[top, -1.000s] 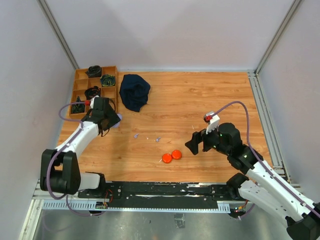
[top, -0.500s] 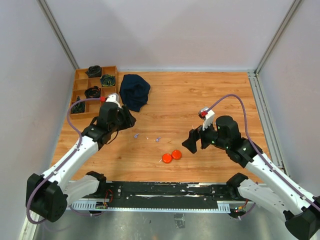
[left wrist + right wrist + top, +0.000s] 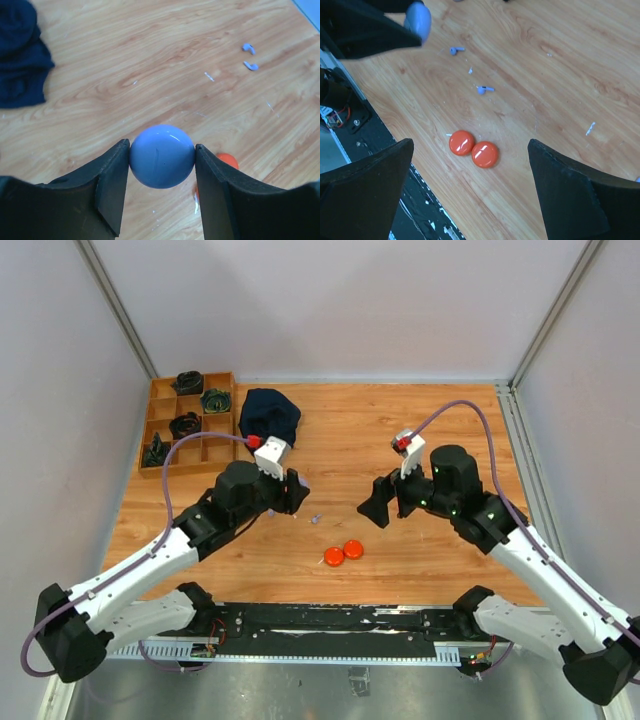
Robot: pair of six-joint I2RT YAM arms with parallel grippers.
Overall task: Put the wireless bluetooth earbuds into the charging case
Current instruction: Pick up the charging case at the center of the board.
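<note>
My left gripper [image 3: 296, 494] [image 3: 161, 150] is shut on a round lavender-blue disc [image 3: 161, 156] and holds it above the wood table; the disc also shows in the right wrist view [image 3: 418, 20]. Two tiny lavender earbuds [image 3: 248, 48] [image 3: 251, 65] lie on the table ahead of it, apart from each other [image 3: 455, 50] [image 3: 483, 89]; one shows from above [image 3: 316, 519]. Two orange discs [image 3: 342, 553] [image 3: 473, 148] lie touching side by side near the front edge. My right gripper [image 3: 380, 512] [image 3: 470, 145] is wide open above them, empty. No orange-red earbuds show.
A dark navy cloth [image 3: 268, 422] [image 3: 20, 55] lies at the back left. A wooden compartment tray [image 3: 160, 430] with black items stands in the far left corner. The black rail [image 3: 330, 620] [image 3: 350, 110] runs along the front edge. Small white flecks [image 3: 590, 128] dot the wood.
My left arm has swung from beside the tray toward the table's middle, carrying the lavender disc. My right gripper has shifted slightly back and left, still open.
</note>
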